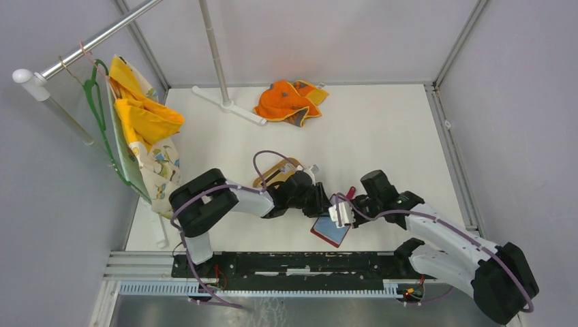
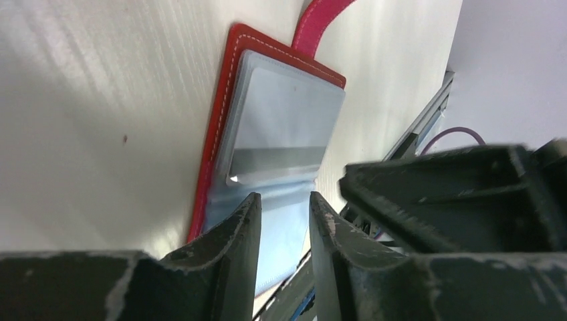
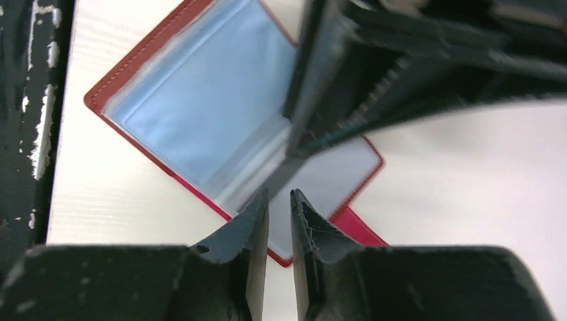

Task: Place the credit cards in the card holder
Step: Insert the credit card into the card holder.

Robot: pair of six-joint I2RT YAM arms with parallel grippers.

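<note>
The red card holder [image 1: 332, 231] lies open on the table between the two arms, its pale blue-grey sleeves facing up [image 3: 194, 107]. In the left wrist view a grey credit card [image 2: 277, 159] sits inside one clear sleeve of the holder [image 2: 220, 114]. My left gripper [image 2: 285, 200] hovers just over the holder's fold, open, with nothing between its fingers. It also reaches in from the left in the top view [image 1: 324, 201]. My right gripper [image 3: 279, 195] stands over the holder's far end with a narrow empty gap between its fingertips.
A tan oval tray [image 1: 276, 172] lies partly under the left arm. An orange cloth [image 1: 290, 101] is at the back, beside a white stand base [image 1: 228, 105]. Yellow garments [image 1: 140, 129] hang on a rack at the left. A black rail [image 1: 293, 262] runs along the near edge.
</note>
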